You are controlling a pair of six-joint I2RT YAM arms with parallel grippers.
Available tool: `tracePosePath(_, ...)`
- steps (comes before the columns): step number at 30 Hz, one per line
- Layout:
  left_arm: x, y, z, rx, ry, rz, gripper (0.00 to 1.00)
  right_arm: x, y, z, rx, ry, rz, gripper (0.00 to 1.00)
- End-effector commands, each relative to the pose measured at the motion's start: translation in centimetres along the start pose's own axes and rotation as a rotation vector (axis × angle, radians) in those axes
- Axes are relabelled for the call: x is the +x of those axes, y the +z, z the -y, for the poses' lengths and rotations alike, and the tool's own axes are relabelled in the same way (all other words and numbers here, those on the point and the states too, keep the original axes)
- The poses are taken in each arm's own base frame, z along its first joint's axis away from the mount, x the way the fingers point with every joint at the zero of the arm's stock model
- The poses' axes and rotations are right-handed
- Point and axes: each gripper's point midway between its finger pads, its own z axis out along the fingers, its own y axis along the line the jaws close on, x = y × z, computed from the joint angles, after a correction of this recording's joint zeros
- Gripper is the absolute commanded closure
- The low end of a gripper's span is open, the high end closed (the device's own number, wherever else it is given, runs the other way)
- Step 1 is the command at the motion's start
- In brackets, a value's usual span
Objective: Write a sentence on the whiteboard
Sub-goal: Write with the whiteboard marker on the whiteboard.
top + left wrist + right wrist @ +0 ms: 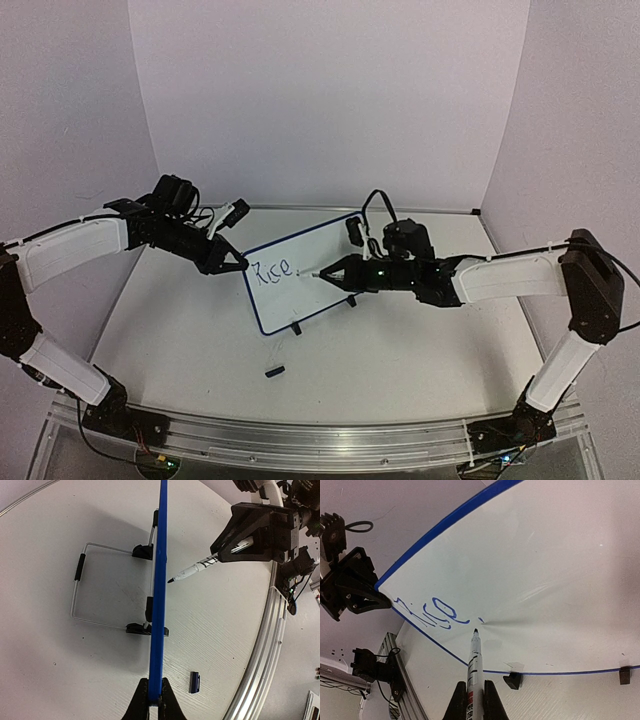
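Both grippers are closed: the left gripper on the edge of the blue-framed white whiteboard standing on the grey table, the right gripper on a white marker pen. Its tip is just beside the blue handwritten word "Rice".

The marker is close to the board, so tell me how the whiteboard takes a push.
The whiteboard looks thin edge-on, so probably light and slightly flexible. Propped on a slim wire stand, it would likely tip or slide if pushed. The left fingers clamping its edge should steady it.
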Motion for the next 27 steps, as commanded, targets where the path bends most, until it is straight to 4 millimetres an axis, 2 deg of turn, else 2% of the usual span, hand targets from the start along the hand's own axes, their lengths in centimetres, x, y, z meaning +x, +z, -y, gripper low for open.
tracePosePath(1, 0.0, -0.2, 0.7, 0.014, 0.010, -0.006, 1.00, -2.1, -2.5, -3.1, -0.080, -0.048, 0.052, 1.00)
tracePosePath(11, -0.2, -0.4, 0.9, 0.018, 0.014, 0.002, 1.00, -4.2, -6.0, -4.8, -0.044, -0.095, 0.121, 1.00)
tracePosePath(18, -0.1, -0.3, 1.0, 0.019, 0.013, -0.001, 1.00, -5.1, -7.7, -4.1, -0.022, -0.109, 0.125, 1.00)
tracePosePath(23, -0.1, -0.3, 0.9, 0.019, 0.010, -0.002, 1.00, -5.3, -7.7, -2.6, -0.024, -0.110, 0.107, 1.00)
tracePosePath(27, 0.0, -0.2, 0.9, 0.020, 0.009, -0.005, 1.00, -5.2, -6.8, -2.1, -0.062, -0.112, 0.070, 1.00)
